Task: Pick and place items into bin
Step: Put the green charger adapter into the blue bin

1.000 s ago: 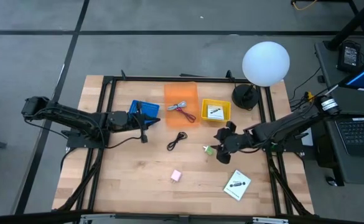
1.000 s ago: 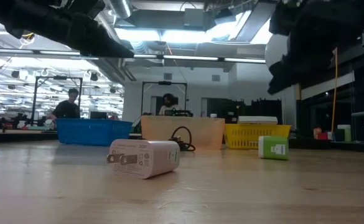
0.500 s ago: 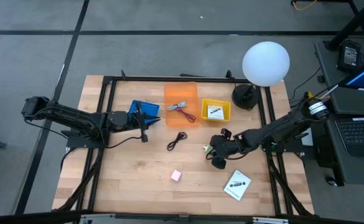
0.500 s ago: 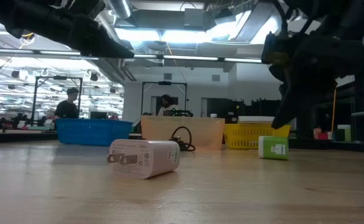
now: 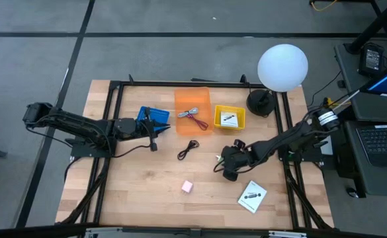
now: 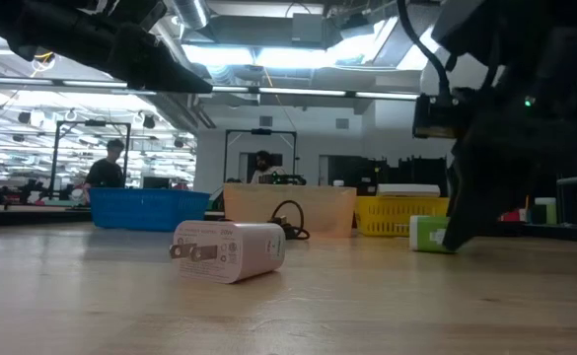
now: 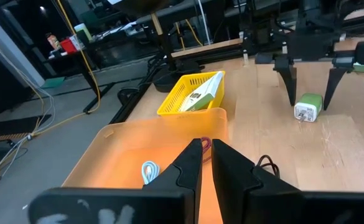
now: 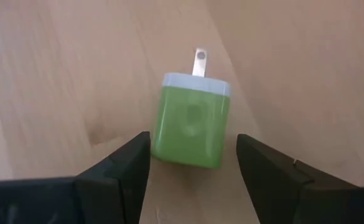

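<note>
The green plug (image 8: 192, 121) lies on the surface (image 8: 57, 74) between the right pincer's (image 8: 191, 163) partly open fingers, ungripped. The left pincer (image 7: 206, 163), nearly closed and empty, hovers over the blue bin's right edge.

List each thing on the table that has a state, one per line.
Right pincer: open, straddling the green charger, not yet closed.
Green charger: lying flat on the table, prongs pointing away from the pincer.
Left pincer: nearly shut, empty, over the blue bin's right edge.
Orange bin: holds cables.
Yellow bin: holds a card.
Pink charger: loose on the table.
</note>
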Controlling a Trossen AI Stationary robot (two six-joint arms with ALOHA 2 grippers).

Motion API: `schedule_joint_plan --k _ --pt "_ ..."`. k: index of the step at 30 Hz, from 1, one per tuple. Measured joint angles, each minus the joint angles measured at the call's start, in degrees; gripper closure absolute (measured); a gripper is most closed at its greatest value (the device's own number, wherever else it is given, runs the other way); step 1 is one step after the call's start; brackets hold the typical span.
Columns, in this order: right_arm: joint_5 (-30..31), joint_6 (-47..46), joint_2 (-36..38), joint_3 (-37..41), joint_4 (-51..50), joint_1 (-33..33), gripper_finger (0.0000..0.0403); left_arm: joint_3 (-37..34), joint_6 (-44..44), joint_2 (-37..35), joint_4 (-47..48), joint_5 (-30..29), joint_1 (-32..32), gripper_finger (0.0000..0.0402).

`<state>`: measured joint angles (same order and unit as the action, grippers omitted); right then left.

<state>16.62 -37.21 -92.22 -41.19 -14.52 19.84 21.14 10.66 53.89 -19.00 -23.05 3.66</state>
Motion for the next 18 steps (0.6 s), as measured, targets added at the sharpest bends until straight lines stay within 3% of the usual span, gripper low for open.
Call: schedule_joint_plan --k 18 --pt "0.1 -0.1 -1.4 0.0 1.5 0.0 0.0197 0.0 0.0 0.0 0.0 0.1 0.0 0.0370"
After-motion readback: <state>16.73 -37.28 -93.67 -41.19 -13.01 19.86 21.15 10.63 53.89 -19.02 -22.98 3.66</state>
